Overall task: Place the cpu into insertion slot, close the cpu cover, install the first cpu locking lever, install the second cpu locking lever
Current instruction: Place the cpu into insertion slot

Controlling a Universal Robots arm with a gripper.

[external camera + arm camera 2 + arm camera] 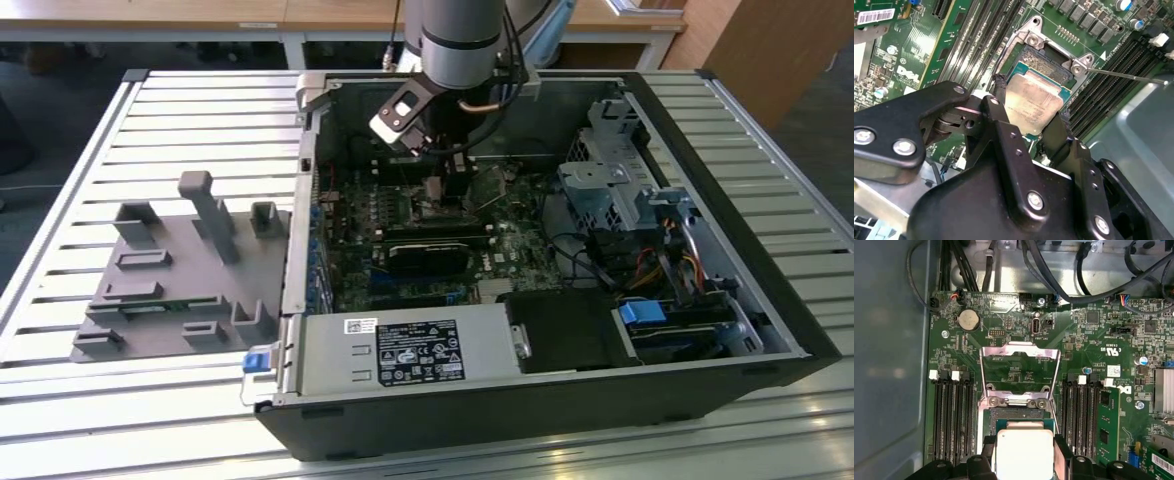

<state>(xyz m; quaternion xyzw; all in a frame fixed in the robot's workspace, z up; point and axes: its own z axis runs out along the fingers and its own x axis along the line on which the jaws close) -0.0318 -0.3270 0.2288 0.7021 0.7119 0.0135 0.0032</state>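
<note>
My gripper (1031, 100) is shut on the cpu (1035, 102), a flat square chip with a dull silver top. Black fingers (999, 92) clamp two opposite edges. The chip hangs low over the insertion slot (1048, 61), whose dark centre shows beyond it; I cannot tell if they touch. In the first wrist view the cpu (1024, 455) sits between the gripper (1024, 442) fingers, just before the slot (1016, 414). The cpu cover (1021, 351), a thin silvery frame, stands swung open behind the slot. A thin lever rod (1124, 75) sticks out sideways. In the exterior view the gripper (451, 185) reaches down into the case.
The open computer case (694, 390) lies on a slatted metal table. A labelled silver box (400, 350) sits at its near edge and a drive cage (614, 180) at the exterior view's right. Memory slots (951, 415) flank the socket. A grey fixture (174, 270) lies outside the case.
</note>
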